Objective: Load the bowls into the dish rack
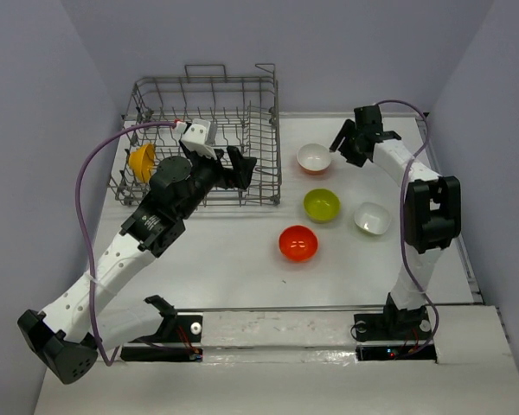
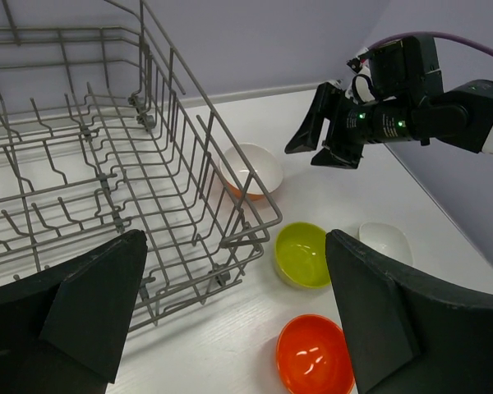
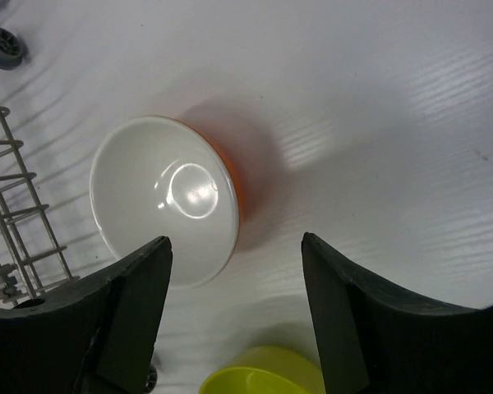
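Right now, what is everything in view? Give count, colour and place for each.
dish rack: one, grey wire, far left of the table
yellow-orange bowl: one, inside the rack's left end
white-and-orange bowl: one, on the table just right of the rack
lime green bowl: one, nearer the arms than that
white bowl: one, right of the green
red-orange bowl: one, nearest the arms
table: one, white
left gripper: black, open, over the rack's near right part
right gripper: black, open, just right of the white-and-orange bowl

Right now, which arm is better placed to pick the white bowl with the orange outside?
Right. The right gripper hangs open just right of the white-and-orange bowl. The left gripper, open and empty, sits over the dish rack, farther from it.
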### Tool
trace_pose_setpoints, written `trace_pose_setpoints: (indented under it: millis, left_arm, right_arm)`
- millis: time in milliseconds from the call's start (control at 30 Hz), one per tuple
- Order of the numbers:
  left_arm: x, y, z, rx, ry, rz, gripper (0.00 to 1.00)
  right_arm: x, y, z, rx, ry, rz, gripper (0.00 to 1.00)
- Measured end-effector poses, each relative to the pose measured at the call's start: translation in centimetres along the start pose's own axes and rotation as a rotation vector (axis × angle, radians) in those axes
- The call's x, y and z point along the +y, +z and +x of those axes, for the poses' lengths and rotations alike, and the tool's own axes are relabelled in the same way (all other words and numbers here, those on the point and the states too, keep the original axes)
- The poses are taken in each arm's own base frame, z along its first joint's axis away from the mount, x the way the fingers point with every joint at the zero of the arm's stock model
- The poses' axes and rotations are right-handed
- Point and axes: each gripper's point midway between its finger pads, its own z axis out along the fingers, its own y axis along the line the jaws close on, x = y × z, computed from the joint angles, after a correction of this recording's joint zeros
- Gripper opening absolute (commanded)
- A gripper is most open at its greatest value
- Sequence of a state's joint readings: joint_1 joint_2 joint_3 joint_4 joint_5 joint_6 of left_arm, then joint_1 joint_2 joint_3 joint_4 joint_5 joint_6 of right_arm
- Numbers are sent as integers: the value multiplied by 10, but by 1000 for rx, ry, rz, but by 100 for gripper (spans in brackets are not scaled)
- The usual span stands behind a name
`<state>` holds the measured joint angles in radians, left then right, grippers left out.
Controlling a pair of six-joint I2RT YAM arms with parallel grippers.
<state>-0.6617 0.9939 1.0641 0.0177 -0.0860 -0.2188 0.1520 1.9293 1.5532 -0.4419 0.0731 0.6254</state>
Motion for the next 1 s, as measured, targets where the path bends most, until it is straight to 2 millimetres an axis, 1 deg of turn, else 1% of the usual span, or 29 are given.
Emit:
trace_pose_setpoints:
  millis: [133,200,300,400,567,700,767,933,1000]
  left_arm:
    - [1,2,2,6,1,-4,99]
    - [1,3,4,12,2,-5,99]
    - [2,5,6,18,3,-7,99]
    - [2,5,8,22,3,-9,99]
    - [2,6,9,28,4,-11,99]
    - [3,8,13,40,5,-14,99]
    - [4,11,18,56,7,-18,98]
    - [8,16,33,104,13,-33,97]
    - [8,16,34,108,14,-34,96]
  right_arm:
    - [13,8,-8,-8,-1,-29,68]
    - [19,13,-9,-5,-5,-38,67]
    - [24,19,-3,10,-13,-45,64]
    - [27,29,8,33,-25,-42,61]
    - [26,40,24,68,-36,-28,57]
    - [26,40,26,67,-38,-25,53]
    - [23,41,28,70,-35,-17,49]
    - [16,44,34,81,-36,5,47]
    - [15,44,35,80,-37,9,42]
